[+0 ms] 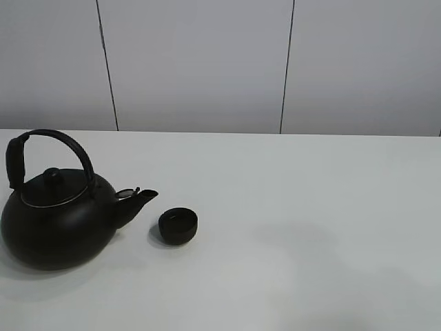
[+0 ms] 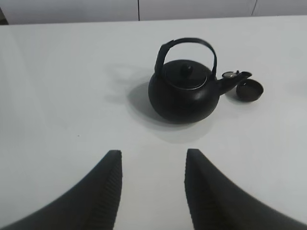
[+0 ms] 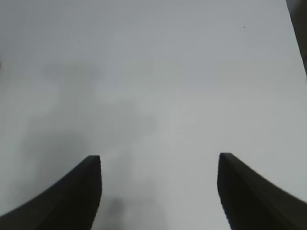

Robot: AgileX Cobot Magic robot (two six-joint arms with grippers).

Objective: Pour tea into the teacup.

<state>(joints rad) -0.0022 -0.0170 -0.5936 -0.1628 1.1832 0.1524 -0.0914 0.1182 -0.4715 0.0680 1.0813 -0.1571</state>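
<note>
A big round black kettle with an arched handle stands upright on the white table at the left; its spout points right, toward the small black teacup just beside it. Both also show in the left wrist view: kettle, teacup. My left gripper is open and empty, well short of the kettle. My right gripper is open and empty over bare table. Neither gripper shows in the exterior high view. No tea stream is visible.
The white table runs back to a grey panelled wall. A dark strip crosses one corner of the right wrist view beyond the table's edge.
</note>
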